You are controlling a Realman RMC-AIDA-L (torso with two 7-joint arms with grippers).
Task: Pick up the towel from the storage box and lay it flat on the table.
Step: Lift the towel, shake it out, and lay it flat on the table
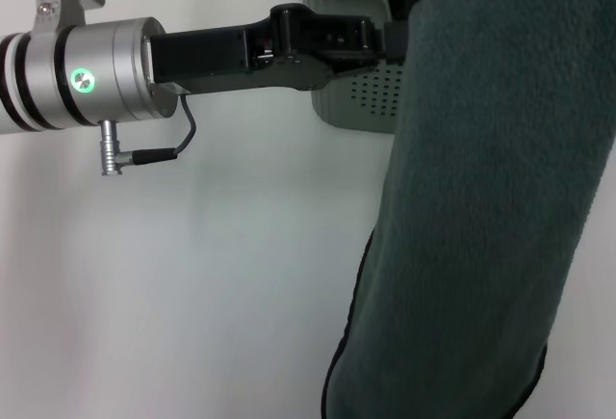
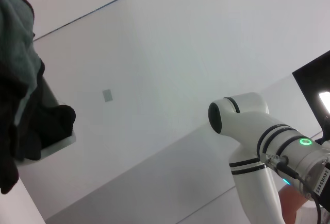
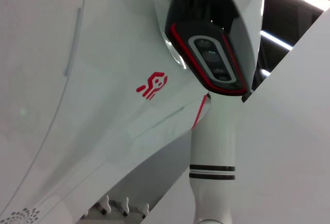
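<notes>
The dark grey-green fleecy towel (image 1: 491, 207) hangs lifted and close to the head camera, filling the right side of that view; its black stitched edge runs down toward the table (image 1: 212, 284). My left gripper (image 1: 390, 39) reaches from the left to the towel's upper edge, and its fingertips are hidden behind the cloth. The left wrist view shows the towel (image 2: 18, 44) bunched at one side, with darker folds below it. Behind the arm stands the pale grey-green storage box (image 1: 361, 87) with its rows of small holes. My right gripper shows in no view.
The white tabletop spreads wide below and to the left of the hanging towel. My left arm's silver wrist (image 1: 106, 72) and its cable (image 1: 159, 154) hover above it. In the left wrist view the right arm (image 2: 258, 131) is raised, and the right wrist view faces my own head (image 3: 211, 38).
</notes>
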